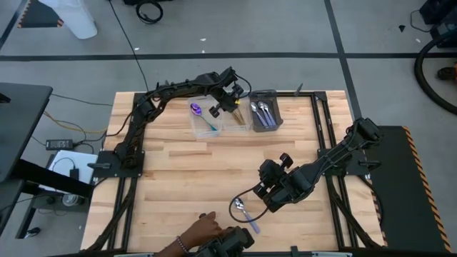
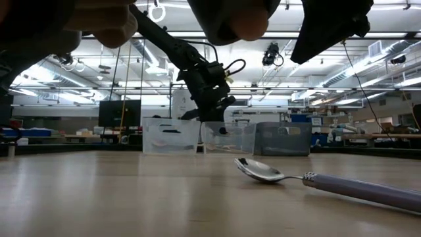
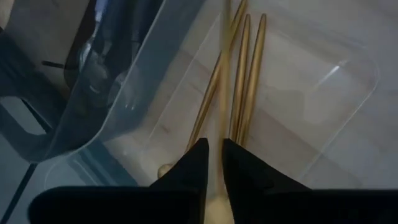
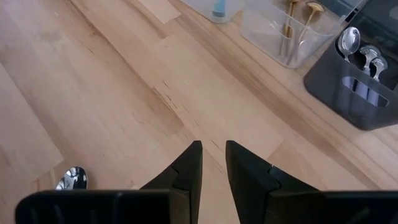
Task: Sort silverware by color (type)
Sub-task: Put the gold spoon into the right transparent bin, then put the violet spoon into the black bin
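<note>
The left gripper point(image 1: 230, 102) hangs over the middle clear bin point(image 1: 235, 116) at the far side of the wooden surface point(image 1: 214, 171), its jaws parted only a sliver; in the left wrist view a gold utensil point(image 3: 220, 93) runs straight through that narrow gap, blurred, and whether the jaws grip it or have just let go I cannot tell. Three more gold handles point(image 3: 247, 74) lie in the same bin beside it. To the left of this bin sits another clear bin point(image 1: 203, 118) that holds an iridescent purple spoon point(image 1: 196, 108) and a teal-handled piece point(image 1: 212, 123). To the right stands the dark grey bin point(image 1: 263, 111) with several shiny silver spoons point(image 1: 263, 109) in it. The right gripper point(image 1: 271, 194) hovers over the near half of the surface, well apart from the bins, its jaws a narrow gap apart and with nothing between them. Just beside it, toward the near edge, a silver spoon with a lilac handle point(image 1: 243, 213) lies flat on the wood, bowl up in the low view point(image 2: 263, 171). A person's hand point(image 1: 198, 230) reaches onto the near edge of the surface, close to that spoon's handle but not touching it.
</note>
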### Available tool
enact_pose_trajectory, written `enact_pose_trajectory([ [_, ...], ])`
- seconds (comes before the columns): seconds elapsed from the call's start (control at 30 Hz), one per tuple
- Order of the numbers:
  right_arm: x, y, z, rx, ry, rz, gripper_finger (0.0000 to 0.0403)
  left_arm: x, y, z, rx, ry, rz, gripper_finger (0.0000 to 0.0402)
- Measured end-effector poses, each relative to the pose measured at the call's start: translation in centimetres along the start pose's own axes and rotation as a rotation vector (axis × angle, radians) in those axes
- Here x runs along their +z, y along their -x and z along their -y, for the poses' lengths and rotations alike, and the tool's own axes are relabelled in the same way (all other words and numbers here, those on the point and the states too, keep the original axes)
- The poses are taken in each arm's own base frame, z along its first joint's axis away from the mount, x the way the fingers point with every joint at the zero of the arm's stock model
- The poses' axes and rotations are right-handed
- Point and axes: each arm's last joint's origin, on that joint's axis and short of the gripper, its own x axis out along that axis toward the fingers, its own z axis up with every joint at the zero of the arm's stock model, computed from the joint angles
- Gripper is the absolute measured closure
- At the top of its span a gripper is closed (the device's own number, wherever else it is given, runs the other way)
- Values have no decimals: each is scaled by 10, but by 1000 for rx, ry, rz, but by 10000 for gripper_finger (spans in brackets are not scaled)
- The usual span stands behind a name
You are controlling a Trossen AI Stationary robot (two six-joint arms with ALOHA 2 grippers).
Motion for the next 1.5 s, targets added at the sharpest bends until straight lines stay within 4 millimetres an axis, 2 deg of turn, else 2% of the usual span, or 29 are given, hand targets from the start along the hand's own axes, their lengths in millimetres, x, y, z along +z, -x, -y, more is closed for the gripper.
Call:
enact_pose_trajectory([
  [0.37, 0, 0, 0, 1, -3, -1, 321, -1, 0, 0, 2, 34, -27, 306],
  [0.57, 0, 0, 0, 1, -3, -1, 321, 1, 2, 0, 6, 24, -64, 303],
  [0.93, -1, 1, 2, 7, 8, -41, 321, 14, 36, -9, 74, 1, -74, 310],
  [1.07, 3, 12, 11, 27, -16, -80, 321, 29, 56, -9, 78, -11, -63, 310],
  [1.23, 8, 30, 25, 39, -33, -59, 326, 60, 73, -4, 63, -13, -24, 311],
  [1.5, 10, 37, 36, 16, 30, -45, 328, 111, 64, 14, -35, -24, -2, 311],
])
